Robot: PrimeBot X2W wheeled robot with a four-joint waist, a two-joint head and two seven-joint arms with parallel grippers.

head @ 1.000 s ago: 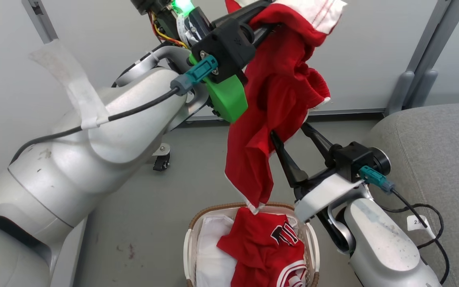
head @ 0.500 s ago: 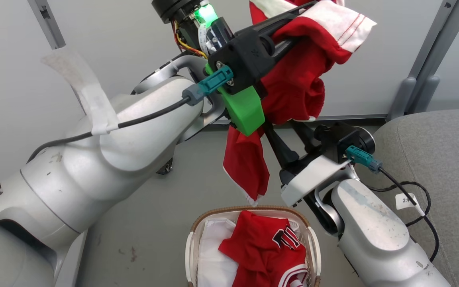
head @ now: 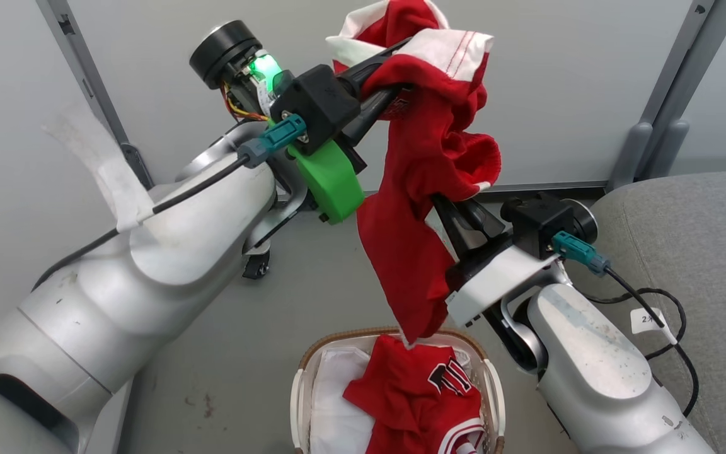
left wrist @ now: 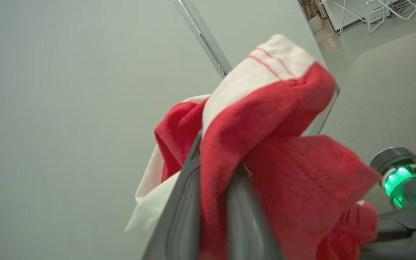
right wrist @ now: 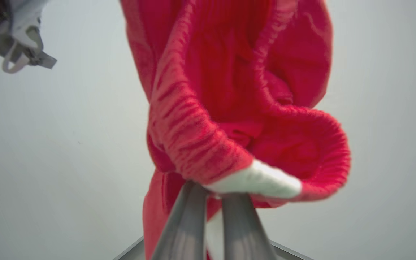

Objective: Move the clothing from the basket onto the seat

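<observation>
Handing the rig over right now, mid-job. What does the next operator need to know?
Left gripper: shut on the red garment, held high.
Right gripper: shut on the same garment's lower fold.
Its tail hangs down to the basket, where a second red garment lies. The seat is to the right.
Done: first garment lifted. Left: lay it on the seat, then fetch the second.

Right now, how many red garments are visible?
2. Hanging garment: above the basket, held by left pincer and right pincer. Second garment: in the basket. Others may hide beneath.
</observation>
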